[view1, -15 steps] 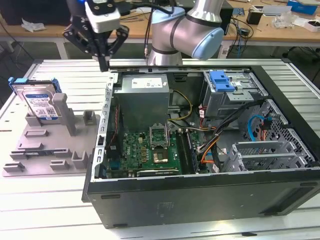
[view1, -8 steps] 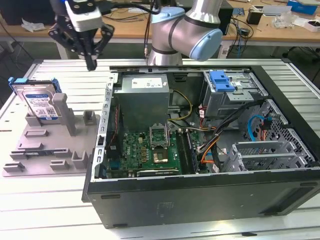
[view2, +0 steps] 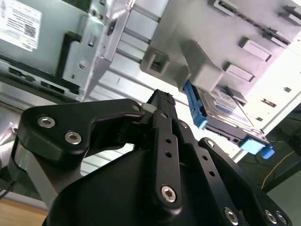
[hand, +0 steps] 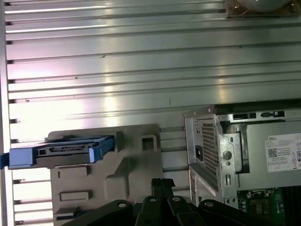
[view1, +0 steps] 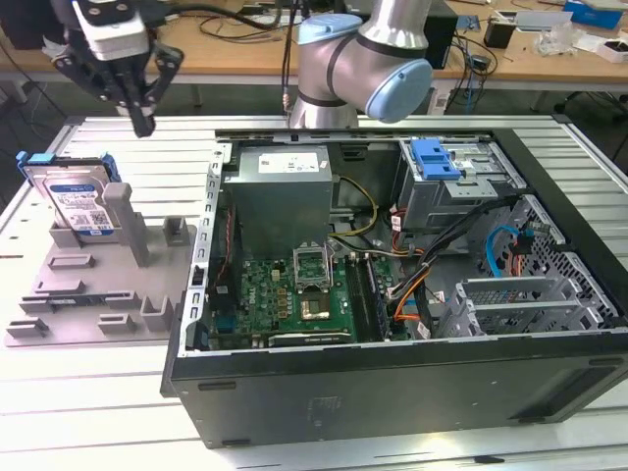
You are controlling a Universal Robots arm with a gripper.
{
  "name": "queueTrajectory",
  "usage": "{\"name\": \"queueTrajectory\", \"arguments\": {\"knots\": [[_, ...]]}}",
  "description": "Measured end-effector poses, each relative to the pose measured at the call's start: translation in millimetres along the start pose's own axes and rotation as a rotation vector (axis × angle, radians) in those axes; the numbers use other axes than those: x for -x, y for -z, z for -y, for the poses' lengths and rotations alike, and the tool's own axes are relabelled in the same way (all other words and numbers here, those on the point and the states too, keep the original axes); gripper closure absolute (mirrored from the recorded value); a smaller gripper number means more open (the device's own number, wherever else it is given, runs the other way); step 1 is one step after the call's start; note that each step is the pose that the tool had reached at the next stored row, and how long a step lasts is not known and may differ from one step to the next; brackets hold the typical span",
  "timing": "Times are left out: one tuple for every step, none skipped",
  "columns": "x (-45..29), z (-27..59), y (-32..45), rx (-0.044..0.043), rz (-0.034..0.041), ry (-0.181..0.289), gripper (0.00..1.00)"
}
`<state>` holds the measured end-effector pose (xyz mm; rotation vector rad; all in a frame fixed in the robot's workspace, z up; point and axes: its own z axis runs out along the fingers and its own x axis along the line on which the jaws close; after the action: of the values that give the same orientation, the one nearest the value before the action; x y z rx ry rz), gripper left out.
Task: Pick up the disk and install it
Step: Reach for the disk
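End effector (view1: 145, 122) hangs empty, fingers pressed together, above the fixture tray (view1: 69, 296), where the disk (view1: 80, 204) stands upright. A clean grasp likely needs fingers spread, centred over its edges.

There is one disk (view1: 80, 204) and one grey fixture tray (view1: 83, 283), both at the far left. One open computer case (view1: 392, 392) sits on the right, with one blue bracket (view1: 435, 157) inside. One arm (view1: 363, 59) and one gripper (view1: 143, 123) are at the far side.
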<state>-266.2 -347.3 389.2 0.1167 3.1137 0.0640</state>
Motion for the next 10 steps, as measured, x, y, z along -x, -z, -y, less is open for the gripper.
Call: {"name": "queueTrajectory", "arguments": {"knots": [[-4.7,-0.4,-0.2,-0.0002,0.0001,0.000,0.89],[-12.0,-1.1,-0.4,-0.0005,0.0000,0.000,0.89],[-18.4,-1.7,-0.6,-0.0007,0.0001,0.000,0.89],[-27.7,-2.4,-0.9,-0.0010,0.0000,0.000,0.89],[-31.9,-2.9,-1.1,-0.0010,0.0001,0.000,0.89],[-35.9,-3.3,-1.2,-0.0011,0.0001,0.000,0.89],[-41.3,-4.2,-1.5,-0.0013,0.0001,0.000,0.89],[-45.1,-4.8,-1.6,-0.0013,0.0002,0.000,0.89],[-50.5,-5.9,-1.8,-0.0013,0.0002,0.000,0.89],[-53.4,-6.4,-1.9,-0.0014,0.0001,-0.001,0.89]]}}
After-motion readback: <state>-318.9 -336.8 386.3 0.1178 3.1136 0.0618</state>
